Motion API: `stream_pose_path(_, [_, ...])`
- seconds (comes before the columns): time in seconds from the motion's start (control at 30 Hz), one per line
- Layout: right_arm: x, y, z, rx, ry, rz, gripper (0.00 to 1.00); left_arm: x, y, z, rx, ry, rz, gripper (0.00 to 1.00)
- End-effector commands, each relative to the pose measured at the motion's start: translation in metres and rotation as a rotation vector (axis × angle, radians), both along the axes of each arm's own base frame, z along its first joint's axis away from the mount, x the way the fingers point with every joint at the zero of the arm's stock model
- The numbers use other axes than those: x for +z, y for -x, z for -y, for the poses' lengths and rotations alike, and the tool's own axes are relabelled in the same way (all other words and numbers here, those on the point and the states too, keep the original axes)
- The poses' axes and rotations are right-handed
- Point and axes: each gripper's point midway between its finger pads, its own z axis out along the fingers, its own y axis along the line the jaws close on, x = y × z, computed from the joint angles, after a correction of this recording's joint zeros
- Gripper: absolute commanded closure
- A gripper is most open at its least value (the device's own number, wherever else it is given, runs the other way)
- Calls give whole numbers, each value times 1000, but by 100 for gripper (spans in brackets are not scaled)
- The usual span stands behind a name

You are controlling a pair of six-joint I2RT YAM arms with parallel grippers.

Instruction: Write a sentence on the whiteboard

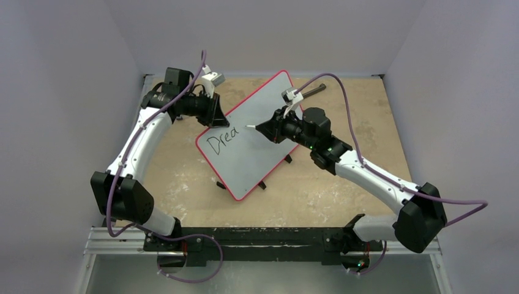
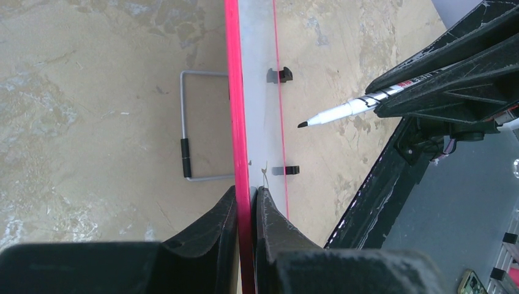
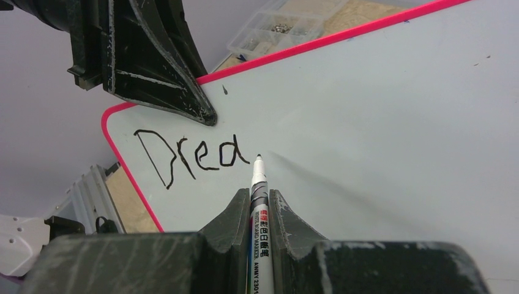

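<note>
The whiteboard (image 1: 257,138), white with a thin red rim, is held tilted in the middle of the table. Black marker letters "Drea" (image 1: 222,139) stand near its left corner; they also show in the right wrist view (image 3: 193,156). My left gripper (image 1: 215,113) is shut on the board's upper left edge (image 2: 246,153). My right gripper (image 1: 264,127) is shut on a white marker (image 3: 258,202), whose black tip sits just right of the last letter, at or just above the board. The marker also shows in the left wrist view (image 2: 339,111).
Small black clips (image 2: 280,75) sit on the board's lower right edge. A wire stand (image 2: 186,131) lies on the tabletop under the board. A dark rod-like object (image 1: 313,91) lies beyond the board's top right. A clear parts box (image 3: 287,24) shows past the board.
</note>
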Motion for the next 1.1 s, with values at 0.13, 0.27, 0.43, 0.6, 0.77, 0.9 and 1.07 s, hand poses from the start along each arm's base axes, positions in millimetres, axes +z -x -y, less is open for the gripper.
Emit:
stream_pose_path(0.13, [30,-1,6,-22,-29,71,100,32,-6,2,-23,18,169,100])
stream_pose_path(0.27, [30,0,4,-9,-28,75,100,33,-4,3,-31,25,170,100])
stream_pose_path(0.43, [29,0,-2,26,-17,92,100,32,-4,4,-31,19,169,100])
stream_pose_path(0.6, [29,-1,-5,42,-13,109,100,33,-4,4,-34,18,170,100])
stream_pose_path(0.77, [21,-1,-11,78,2,117,100,33,-3,4,-34,18,168,100])
stream_pose_path(0.9, [19,2,-17,117,-12,125,100,32,-3,5,-37,17,166,100])
stream_pose_path(1.07, [28,4,-21,140,-41,148,100,31,-3,5,-38,14,163,100])
